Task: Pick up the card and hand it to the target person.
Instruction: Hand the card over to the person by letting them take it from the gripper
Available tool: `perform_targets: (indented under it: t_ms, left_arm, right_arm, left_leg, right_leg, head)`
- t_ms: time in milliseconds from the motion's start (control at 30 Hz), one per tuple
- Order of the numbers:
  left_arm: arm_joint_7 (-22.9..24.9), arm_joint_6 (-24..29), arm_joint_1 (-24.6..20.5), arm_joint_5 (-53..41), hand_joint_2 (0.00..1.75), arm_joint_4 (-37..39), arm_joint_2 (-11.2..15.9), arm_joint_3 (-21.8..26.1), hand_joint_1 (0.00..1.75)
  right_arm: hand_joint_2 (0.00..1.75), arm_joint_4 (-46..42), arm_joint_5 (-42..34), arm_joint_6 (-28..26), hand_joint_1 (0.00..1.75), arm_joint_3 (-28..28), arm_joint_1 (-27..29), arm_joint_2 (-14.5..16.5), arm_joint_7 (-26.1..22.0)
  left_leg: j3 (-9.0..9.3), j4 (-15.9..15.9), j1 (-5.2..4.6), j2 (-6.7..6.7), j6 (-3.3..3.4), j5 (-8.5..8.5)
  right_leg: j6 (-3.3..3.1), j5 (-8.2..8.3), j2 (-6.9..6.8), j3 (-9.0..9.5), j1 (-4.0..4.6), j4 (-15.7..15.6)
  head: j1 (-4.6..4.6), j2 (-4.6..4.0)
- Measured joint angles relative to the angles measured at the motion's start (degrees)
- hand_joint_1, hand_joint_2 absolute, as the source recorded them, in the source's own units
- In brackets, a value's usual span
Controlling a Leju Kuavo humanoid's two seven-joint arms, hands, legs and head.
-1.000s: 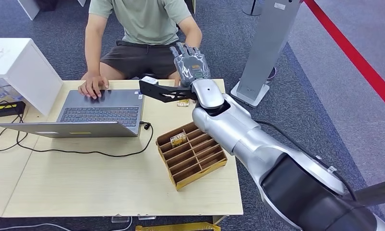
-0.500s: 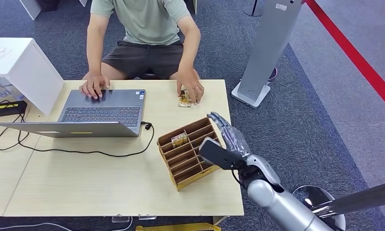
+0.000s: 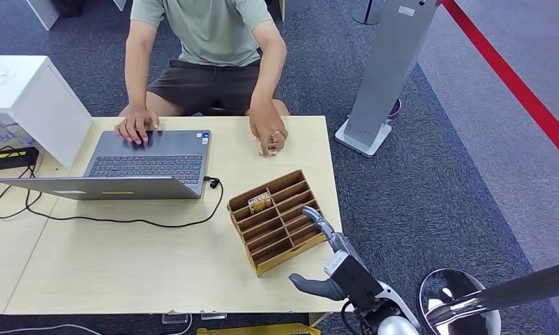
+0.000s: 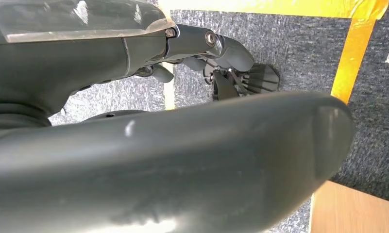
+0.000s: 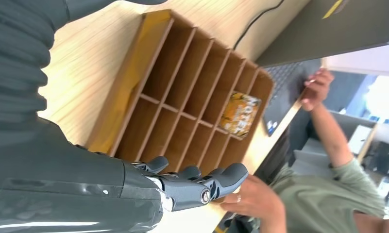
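Right robot hand: low at the near right edge of the worktop, just beside the near corner of the divider box; fingers spread, thumb out, nothing in it. In the right wrist view the fingers reach flat over the box, palm bare.
Left robot hand: hangs over carpet and yellow floor tape; whether its fingers are apart or curled I cannot tell.
Delivered card: on the far side of the worktop, under the person's hand, well apart from the right robot hand and straight beyond the box.
Second card: stands in a far-left slot of the box, long axis along the slot, forward and left of the right robot hand, which is the nearer one.
Stage, as a judgement: hand-over looks done; any further pick would go to the boxed card.
View difference: the right wrist view shows the boxed card's printed face and the empty slots; the head view shows the person's other hand on the laptop.
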Motion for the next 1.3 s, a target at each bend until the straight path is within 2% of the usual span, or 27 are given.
perform_targets:
  t_ms: [300, 633, 967, 1167, 1300]
  left_arm:
    - [2.34, 1.73, -0.08, 1.71, 0.00, 0.00, -0.01, 0.93, 0.00]
    - [3.43, 2.08, -0.06, 1.76, 0.00, 0.00, -0.17, 1.72, 0.00]
    - [1.60, 1.45, -0.05, 1.21, 0.00, 0.00, -0.32, 1.88, 0.00]
    - [2.05, 1.49, -0.04, 1.12, 0.00, 0.00, -0.37, 1.90, 0.00]
    - [2.57, 1.70, -0.04, 1.00, 0.00, 0.00, -0.46, 1.90, 0.00]
  right_arm:
    - [1.75, 3.36, -2.61, 3.48, 0.00, 0.83, -3.25, 4.32, -3.69]
    - [1.75, 7.30, -4.69, 3.69, 0.00, 1.13, -4.10, 7.19, -5.40]
    - [1.75, 10.03, -5.89, 1.64, 0.00, 1.08, -4.49, 8.61, -4.95]
    - [1.75, 11.28, -4.68, -2.19, 0.00, 0.81, -4.52, 9.04, -3.39]
    - [1.75, 11.58, -4.49, -2.77, 0.00, 0.80, -4.51, 9.22, -2.65]
  left_leg:
    - [0.00, 0.00, 0.00, 0.03, -0.01, 0.00]
    - [0.00, 0.00, 0.00, 0.05, -0.01, 0.00]
    - [-0.01, 0.00, 0.00, 0.05, -0.01, 0.00]
    - [0.00, 0.00, 0.00, 0.05, -0.01, 0.00]
    - [0.00, 0.00, 0.00, 0.06, -0.01, 0.00]
  right_leg:
    - [-0.01, -0.01, 0.00, -0.02, 0.00, 0.03]
    - [-0.01, -0.01, 0.00, -0.02, 0.00, 0.03]
    - [-0.01, -0.01, 0.00, -0.04, 0.00, 0.03]
    - [-0.01, -0.01, 0.00, -0.04, 0.00, 0.03]
    - [-0.01, -0.01, 0.00, -0.04, 0.00, 0.03]
  head:
    - [-0.19, 0.00]
    - [-0.08, 0.00]
    - [-0.08, 0.00]
    - [-0.09, 0.00]
    - [-0.14, 0.00]
